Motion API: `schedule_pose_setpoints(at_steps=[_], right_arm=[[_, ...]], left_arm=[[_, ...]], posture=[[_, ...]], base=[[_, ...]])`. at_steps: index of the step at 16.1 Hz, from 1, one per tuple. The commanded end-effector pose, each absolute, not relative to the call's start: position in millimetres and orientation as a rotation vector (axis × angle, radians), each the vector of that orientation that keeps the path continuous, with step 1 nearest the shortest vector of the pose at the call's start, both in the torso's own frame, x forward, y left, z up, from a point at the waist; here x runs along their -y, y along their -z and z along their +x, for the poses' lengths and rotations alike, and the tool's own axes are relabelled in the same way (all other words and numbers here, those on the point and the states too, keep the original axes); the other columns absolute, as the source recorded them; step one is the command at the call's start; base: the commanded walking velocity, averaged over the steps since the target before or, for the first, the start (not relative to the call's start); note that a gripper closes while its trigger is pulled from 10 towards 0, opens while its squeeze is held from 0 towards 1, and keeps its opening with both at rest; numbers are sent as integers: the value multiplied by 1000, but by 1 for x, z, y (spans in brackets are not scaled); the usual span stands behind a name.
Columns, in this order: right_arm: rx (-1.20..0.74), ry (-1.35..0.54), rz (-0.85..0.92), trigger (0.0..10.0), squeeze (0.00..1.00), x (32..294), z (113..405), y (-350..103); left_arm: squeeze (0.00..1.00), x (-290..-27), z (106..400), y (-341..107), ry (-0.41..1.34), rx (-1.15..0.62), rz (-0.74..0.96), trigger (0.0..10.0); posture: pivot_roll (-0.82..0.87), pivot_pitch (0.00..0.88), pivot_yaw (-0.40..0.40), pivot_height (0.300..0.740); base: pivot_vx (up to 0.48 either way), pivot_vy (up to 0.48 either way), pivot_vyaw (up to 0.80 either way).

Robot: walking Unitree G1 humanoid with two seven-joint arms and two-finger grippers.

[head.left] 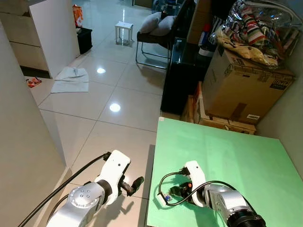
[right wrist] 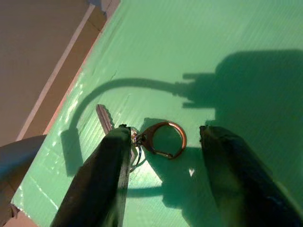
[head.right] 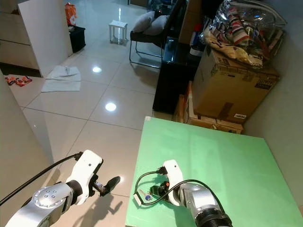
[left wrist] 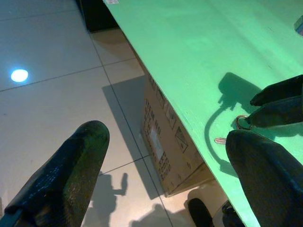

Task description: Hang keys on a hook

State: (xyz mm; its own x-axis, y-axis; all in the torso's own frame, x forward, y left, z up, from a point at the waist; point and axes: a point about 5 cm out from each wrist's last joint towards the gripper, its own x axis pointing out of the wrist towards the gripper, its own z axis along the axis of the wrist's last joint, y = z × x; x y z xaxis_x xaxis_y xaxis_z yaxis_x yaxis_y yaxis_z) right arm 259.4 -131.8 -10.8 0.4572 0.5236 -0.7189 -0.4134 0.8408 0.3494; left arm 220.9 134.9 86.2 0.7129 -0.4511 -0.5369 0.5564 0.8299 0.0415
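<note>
Hovering low over the green table (head.left: 236,156), near its front corner on the robot's left side: the right gripper (right wrist: 163,161), fingers (right wrist: 102,179) spread wide on both sides of the keys (right wrist: 142,137), not yet pinching anything. Lying flat on the green surface: a small bunch, one silver key blade pointing toward the table edge, joined to a round copper-coloured ring (right wrist: 165,139). Probably handling as light, hard and a little slippery metal, tending to slide or swing loose when lifted. Seeming the better place for taking hold: the ring, or the joint beside it, leaving the loop free for a hook. Hanging over the floor beside the table: the left gripper (left wrist: 161,161), jaws also apart, holding nothing.
</note>
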Motion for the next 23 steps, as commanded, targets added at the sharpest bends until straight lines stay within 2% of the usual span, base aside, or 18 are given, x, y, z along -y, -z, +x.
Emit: schedule_pose_setpoints(at_steps=[1,4,5,12,19,23], right_arm=[[-929,-567,128,10000,1000,138,260,9],[-944,-552,89,10000,1000,142,259,9],[-956,-550,62,10000,0,144,257,11],[-999,-530,16,10000,0,146,250,22],[-934,-504,-119,10000,0,148,260,25],[-914,-502,-98,10000,0,145,264,24]], left_arm=[[0,-132,220,-85,578,-544,205,10000],[0,-132,220,-84,580,-545,205,10000],[0,-132,219,-84,581,-545,205,10000],[0,-132,220,-84,583,-543,208,10000],[0,-134,219,-84,576,-539,211,10000],[0,-134,218,-84,576,-540,213,10000]], posture=[[44,43,-121,740],[41,39,-123,740],[40,37,-123,740],[44,31,-122,740],[63,22,-126,740],[65,26,-125,740]], base=[[0,0,0],[0,0,0],[0,0,0],[0,0,0],[0,0,0],[0,0,0]])
